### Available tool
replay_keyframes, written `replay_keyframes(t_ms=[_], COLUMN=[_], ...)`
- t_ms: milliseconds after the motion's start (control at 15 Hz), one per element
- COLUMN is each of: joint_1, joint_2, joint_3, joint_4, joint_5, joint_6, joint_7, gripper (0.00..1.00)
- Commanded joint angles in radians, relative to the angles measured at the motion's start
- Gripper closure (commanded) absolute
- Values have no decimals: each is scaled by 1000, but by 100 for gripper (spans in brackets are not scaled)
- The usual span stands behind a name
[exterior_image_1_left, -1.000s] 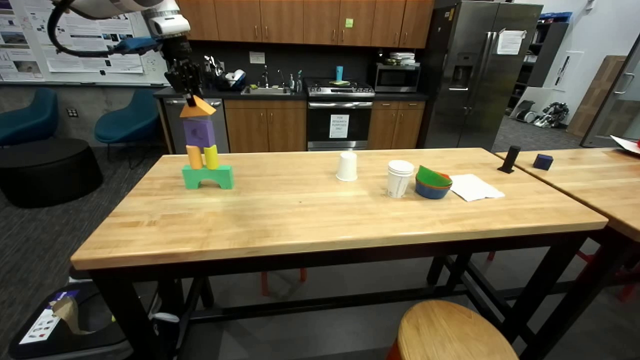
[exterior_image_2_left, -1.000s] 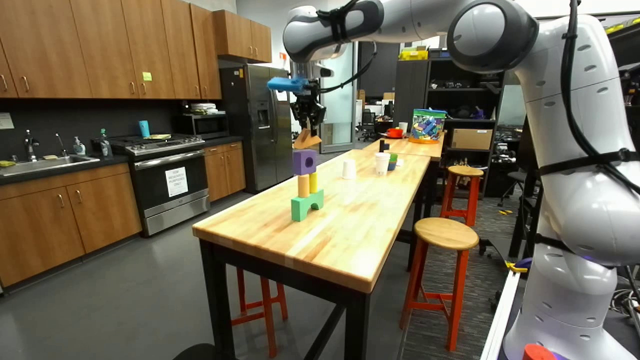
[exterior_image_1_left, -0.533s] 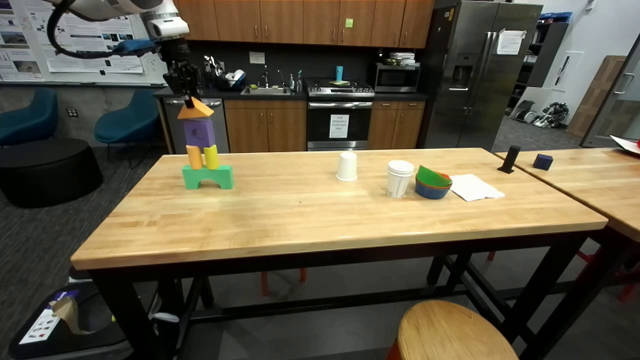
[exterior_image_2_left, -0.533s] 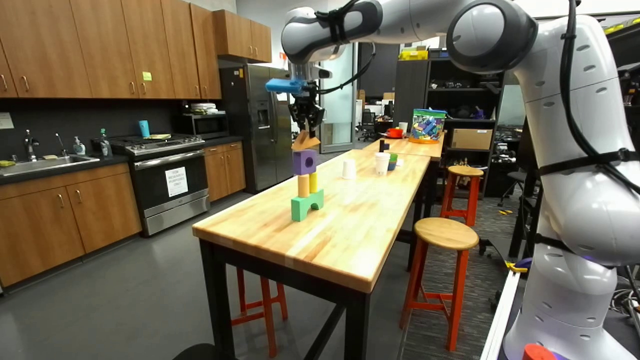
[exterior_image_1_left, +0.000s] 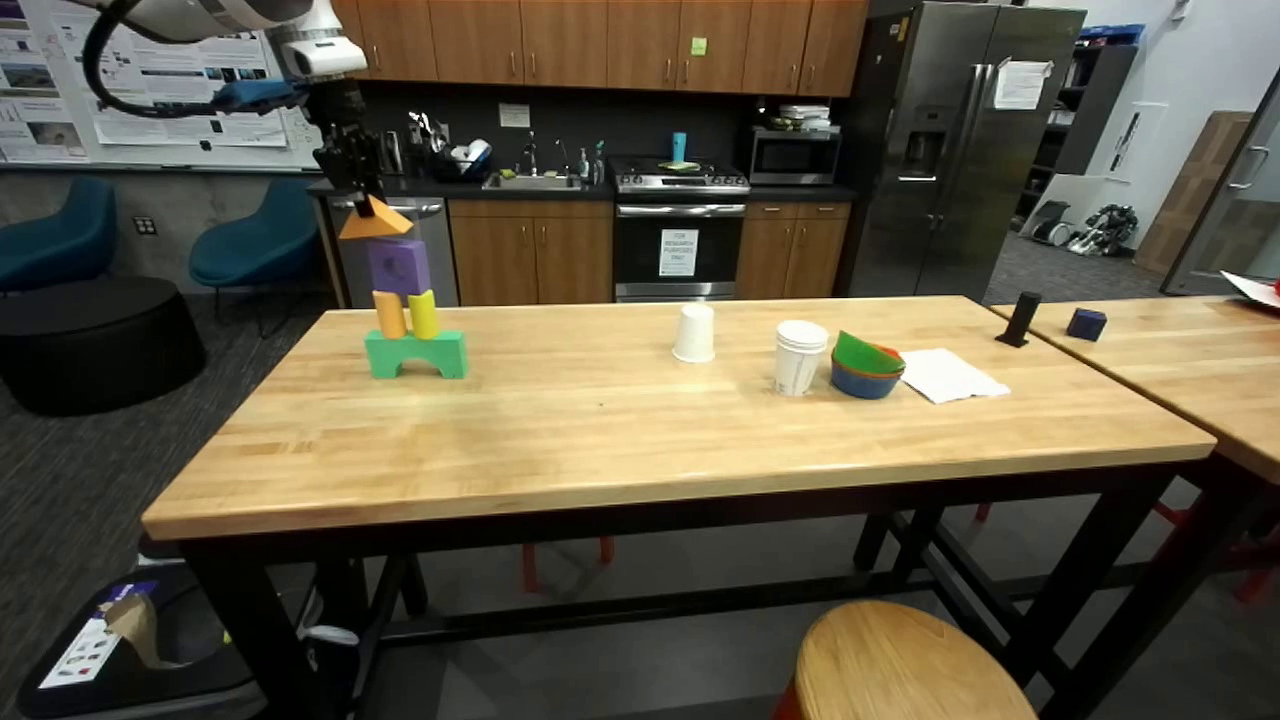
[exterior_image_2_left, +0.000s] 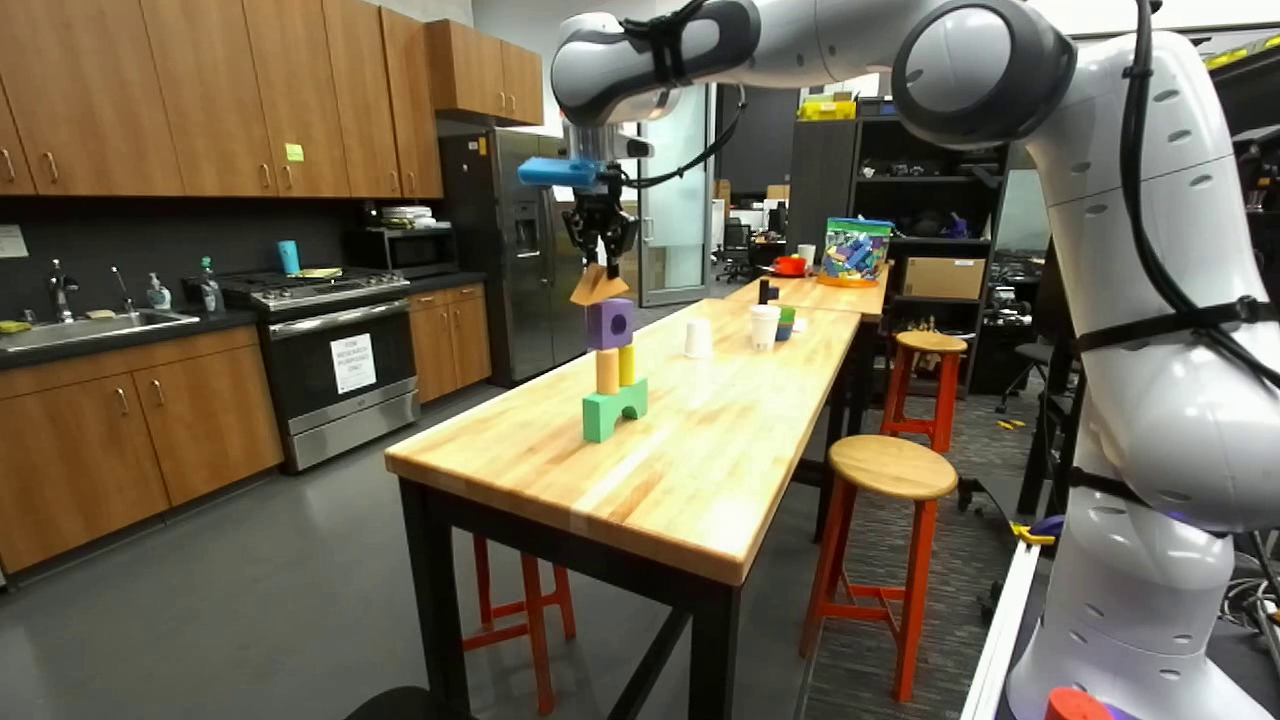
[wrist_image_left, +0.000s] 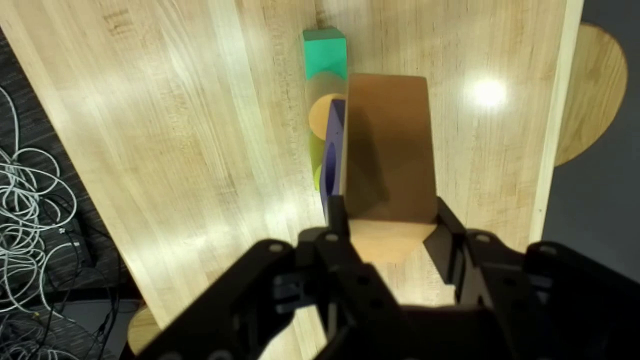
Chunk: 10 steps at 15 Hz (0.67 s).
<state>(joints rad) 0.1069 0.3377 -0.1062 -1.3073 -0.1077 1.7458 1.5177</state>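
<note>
Above and off-centre from the purple block (exterior_image_1_left: 398, 266), clamping the orange wedge (wrist_image_left: 389, 145) near its peak between the jaws of the gripper (wrist_image_left: 389, 210). Running lengthwise roughly parallel to the green arch (exterior_image_1_left: 415, 346) below; touching or clearing the purple block, impossible to tell.

Only legible text: white sign (exterior_image_1_left: 678, 252) on the oven door (exterior_image_1_left: 637, 255) reads "FOR RESEARCH PURPOSES ONLY", all caps, readable in both exterior views. Print on the posters (exterior_image_1_left: 180, 75) on the whiteboard (exterior_image_1_left: 180, 157) is too small to make out. Same for the sheet (exterior_image_1_left: 1020, 85) on the fridge (exterior_image_1_left: 950, 200), the note (exterior_image_1_left: 514, 115) on the backsplash (exterior_image_1_left: 620, 125) and the label (exterior_image_1_left: 80, 650) on the black box (exterior_image_1_left: 180, 692).
</note>
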Motion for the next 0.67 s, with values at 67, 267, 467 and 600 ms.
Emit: replay_keyframes(t_ms=[67,267,467,600], joint_1=[-37,-32,-30,-27], joint_2=[12,10,10,10], joint_3=[23,8,6,4], joint_4=[47,45,45,43], joint_5=[64,85,73,67], joint_6=[-36,-27,-26,-25], joint_7=[12,19,26,36], gripper=[84,84,84,84])
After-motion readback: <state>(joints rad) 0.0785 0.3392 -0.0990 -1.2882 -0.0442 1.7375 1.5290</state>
